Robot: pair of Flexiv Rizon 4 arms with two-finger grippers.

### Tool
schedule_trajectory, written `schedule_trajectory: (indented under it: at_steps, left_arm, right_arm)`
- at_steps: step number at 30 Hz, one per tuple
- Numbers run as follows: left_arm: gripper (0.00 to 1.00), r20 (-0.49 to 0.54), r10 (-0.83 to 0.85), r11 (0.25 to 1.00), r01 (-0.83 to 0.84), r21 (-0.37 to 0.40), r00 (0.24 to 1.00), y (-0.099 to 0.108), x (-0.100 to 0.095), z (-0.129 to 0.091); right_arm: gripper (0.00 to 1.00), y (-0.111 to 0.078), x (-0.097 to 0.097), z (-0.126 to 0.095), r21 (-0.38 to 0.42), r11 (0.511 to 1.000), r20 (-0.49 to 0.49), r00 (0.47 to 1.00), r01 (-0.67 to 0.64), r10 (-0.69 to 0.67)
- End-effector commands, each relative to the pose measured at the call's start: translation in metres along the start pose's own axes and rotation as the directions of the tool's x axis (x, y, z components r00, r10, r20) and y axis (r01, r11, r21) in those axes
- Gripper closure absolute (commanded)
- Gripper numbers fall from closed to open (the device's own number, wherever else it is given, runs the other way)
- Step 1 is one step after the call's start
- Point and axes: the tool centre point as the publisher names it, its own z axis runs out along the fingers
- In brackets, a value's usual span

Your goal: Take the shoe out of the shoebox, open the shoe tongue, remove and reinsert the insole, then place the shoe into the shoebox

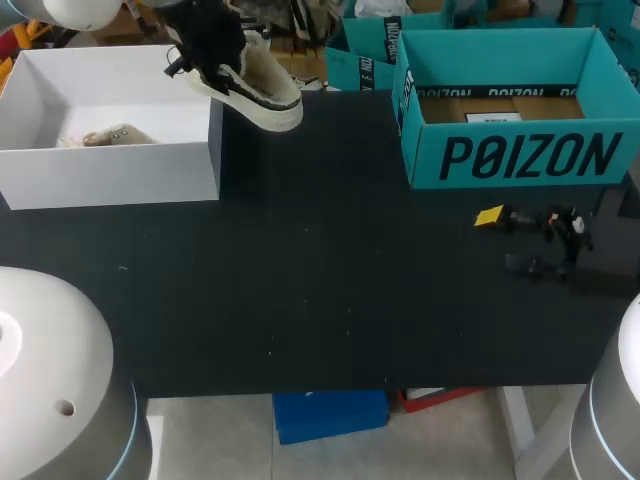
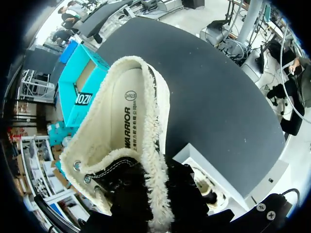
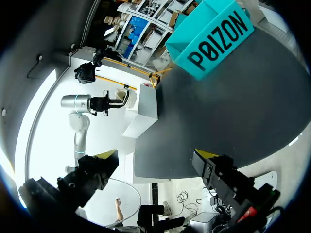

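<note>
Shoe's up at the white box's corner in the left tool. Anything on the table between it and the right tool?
Nothing visible lies in between. The stretch of black table from the shoe to the right tool shows no objects. Only the teal box comes near that line, at its front corner.

Bare table [image 1: 300, 290] runs across the middle and near edge, giving a wide lane between the boxes. Far left stands the white box [image 1: 110, 178], top open, with a second shoe [image 1: 108, 135] lying inside. The shoe [image 1: 262, 88], clamped in the left gripper [image 1: 208, 55], hangs over its right wall. Far right stands the teal box [image 1: 520, 158], top open. The right gripper [image 1: 505, 242], fingers apart, sits just before it.
</note>
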Motion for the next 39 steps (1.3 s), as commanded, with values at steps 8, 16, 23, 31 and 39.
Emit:
schedule_trajectory:
  at_steps: [8,16,23,31,39]
  left_arm:
    - [1.0,0.061,-0.155,0.988,0.155,0.001,0.986,0.07,0.036,-0.012]
    - [1.0,0.058,-0.268,0.963,0.27,-0.02,0.962,0.123,0.054,-0.008]
    - [1.0,0.019,-0.331,0.942,0.331,-0.054,0.944,0.155,0.058,-0.001]
    - [1.0,-0.001,-0.384,0.92,0.383,-0.084,0.923,0.177,0.068,0.008]
    - [1.0,0.008,-0.429,0.897,0.427,-0.11,0.903,0.195,0.078,0.019]
  right_arm:
    - [0.0,0.0,0.0,0.0,0.0,1.0,0.0,1.0,-0.001,0.001]
    - [0.0,0.0,0.0,0.0,0.0,1.0,0.0,1.0,-0.001,0.001]
    - [0.0,0.0,0.0,0.0,0.0,1.0,0.0,1.0,-0.001,0.001]
    - [0.0,0.0,0.0,0.0,0.0,1.0,0.0,1.0,-0.001,0.001]
    - [0.0,0.0,0.0,0.0,0.0,1.0,0.0,1.0,-0.001,0.001]
